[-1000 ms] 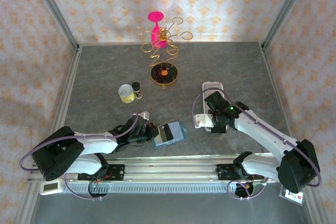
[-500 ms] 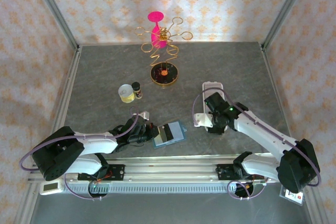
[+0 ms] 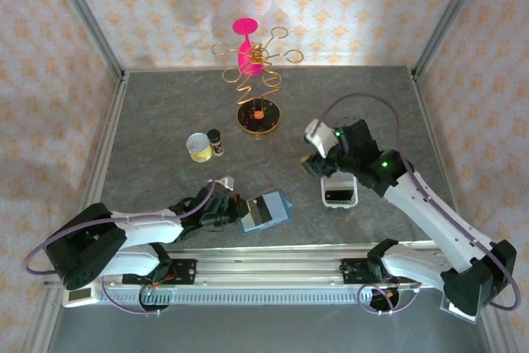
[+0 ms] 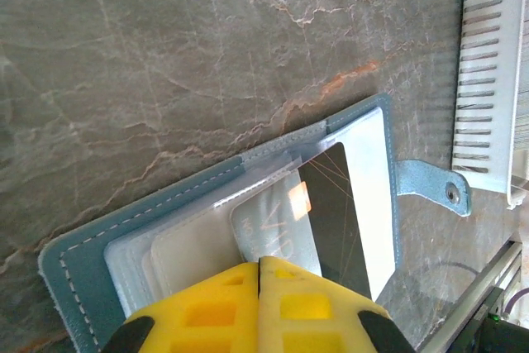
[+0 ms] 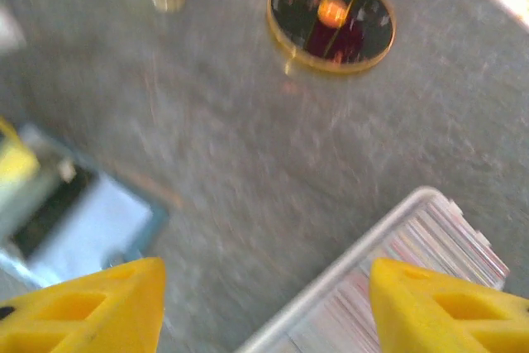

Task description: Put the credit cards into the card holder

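Observation:
The card holder, a long whitish ridged tray, lies right of centre with a dark credit card in its near end; its far part is under my right arm. My right gripper hangs open above the holder's left edge, with nothing between its jaws. A teal wallet lies open near the front. In its clear sleeves are a black card and a silver card. My left gripper is shut, its tips resting on the wallet's near edge over the silver card.
A gold wire stand with a pink object behind it rises at the back centre, its round base just beyond my right gripper. A small yellow jar and a dark bottle stand left of centre. The rail runs along the front edge.
My right gripper has opened and risen off the card holder, swinging back and left. The holder's near end now shows with a dark card in it. The left arm has not moved.

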Tool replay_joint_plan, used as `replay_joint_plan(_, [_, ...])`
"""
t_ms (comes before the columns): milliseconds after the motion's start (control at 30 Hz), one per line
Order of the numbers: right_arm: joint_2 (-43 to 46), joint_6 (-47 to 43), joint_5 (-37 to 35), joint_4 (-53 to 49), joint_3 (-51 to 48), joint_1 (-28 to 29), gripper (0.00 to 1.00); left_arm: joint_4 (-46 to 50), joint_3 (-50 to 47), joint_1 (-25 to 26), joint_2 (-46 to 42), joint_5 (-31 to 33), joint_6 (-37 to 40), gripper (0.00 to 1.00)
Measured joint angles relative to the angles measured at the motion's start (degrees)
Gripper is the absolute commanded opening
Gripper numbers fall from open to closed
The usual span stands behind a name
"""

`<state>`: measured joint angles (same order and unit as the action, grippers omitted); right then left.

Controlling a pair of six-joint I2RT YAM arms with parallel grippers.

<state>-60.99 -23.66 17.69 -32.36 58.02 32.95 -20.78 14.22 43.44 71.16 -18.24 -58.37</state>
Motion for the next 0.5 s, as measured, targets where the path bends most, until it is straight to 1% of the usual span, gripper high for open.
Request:
replay_joint_plan(100, [-0.39, 17.11, 2.23, 5.55, -2.82, 1.07, 0.47, 3.26, 0.00, 0.00, -3.28, 0.28, 0.13, 0.27])
replay_joint_plan(167, [-0.81, 27.39, 3.13, 9.27, -7.26, 3.39, 0.45, 5.84, 0.35, 0.00, -6.58, 0.83, 0.02, 0.33])
replay_joint_plan(233, [-1.51, 37.33, 3.41, 12.96, -13.09, 7.48, 0.45, 8.39, 1.01, 0.00, -10.25, 1.40, -0.07, 0.35])
replay_joint_plan(333, [-3.54, 47.56, 3.85, 16.26, -19.08, 13.29, 0.46, 10.54, 1.11, 0.00, -14.49, 2.21, -0.52, 0.40])
replay_joint_plan(500, [-8.44, 58.29, 3.80, 21.49, -22.71, 16.98, 0.47, 11.45, -1.81, 0.00, -16.70, 2.19, -2.19, 0.41])
